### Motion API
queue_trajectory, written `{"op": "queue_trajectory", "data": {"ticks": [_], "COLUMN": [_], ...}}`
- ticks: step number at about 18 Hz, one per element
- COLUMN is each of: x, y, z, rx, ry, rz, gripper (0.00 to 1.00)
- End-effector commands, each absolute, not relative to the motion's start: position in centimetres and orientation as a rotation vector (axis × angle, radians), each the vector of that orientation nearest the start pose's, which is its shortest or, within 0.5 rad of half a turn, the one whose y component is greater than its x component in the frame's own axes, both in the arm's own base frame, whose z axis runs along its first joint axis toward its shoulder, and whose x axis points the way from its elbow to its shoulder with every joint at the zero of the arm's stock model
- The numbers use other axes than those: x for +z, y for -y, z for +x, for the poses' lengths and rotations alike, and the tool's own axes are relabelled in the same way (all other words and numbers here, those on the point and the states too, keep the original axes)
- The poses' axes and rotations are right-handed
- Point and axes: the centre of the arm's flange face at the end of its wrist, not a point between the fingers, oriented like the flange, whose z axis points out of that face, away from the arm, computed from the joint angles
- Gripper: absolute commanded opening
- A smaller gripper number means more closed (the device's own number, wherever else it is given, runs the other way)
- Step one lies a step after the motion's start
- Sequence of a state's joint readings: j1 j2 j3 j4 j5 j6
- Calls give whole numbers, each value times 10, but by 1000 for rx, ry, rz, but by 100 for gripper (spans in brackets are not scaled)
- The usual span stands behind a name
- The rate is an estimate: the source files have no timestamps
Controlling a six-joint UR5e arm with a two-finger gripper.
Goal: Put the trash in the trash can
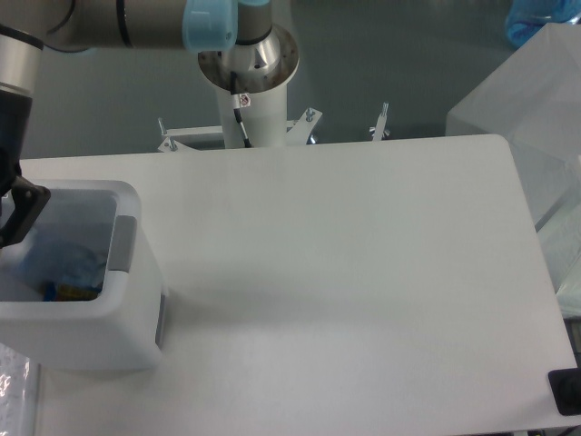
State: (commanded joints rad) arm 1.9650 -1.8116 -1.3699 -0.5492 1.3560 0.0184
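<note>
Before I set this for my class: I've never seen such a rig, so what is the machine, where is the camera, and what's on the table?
One fixed camera looks down on a white table. The grey-and-blue jointed thing at the top is a robot arm on a post. Its tool, at the left edge, is mostly out of frame, so whether it holds anything can't be told. It sits over the white trash can, where blurred bluish plastic lies inside.

The large white rectangular plastic bin (pixel 95 318) carries a grey panel at its 3 o'clock side; blurred blue with yellow-orange specks shows inside. The flat tabletop (pixel 363 272) is plain white. The black gripper (pixel 14 213) is unpatterned.
</note>
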Motion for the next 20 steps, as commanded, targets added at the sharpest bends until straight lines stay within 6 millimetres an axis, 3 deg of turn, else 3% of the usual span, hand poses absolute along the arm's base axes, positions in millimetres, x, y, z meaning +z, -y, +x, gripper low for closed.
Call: {"op": "queue_trajectory", "data": {"ticks": [2,7,10,13,16,20], "x": [590,595,565,530,506,494], "y": [-639,-600,-588,-565,-549,-529], "z": [-117,-255,-327,-390,-416,-438], "rx": [25,160,258,411,509,679], "ry": [307,525,552,463,334,202], "rz": [-2120,-2070,-2120,-2226,-2315,-2476], "gripper": [100,100,100,100,100,100]}}
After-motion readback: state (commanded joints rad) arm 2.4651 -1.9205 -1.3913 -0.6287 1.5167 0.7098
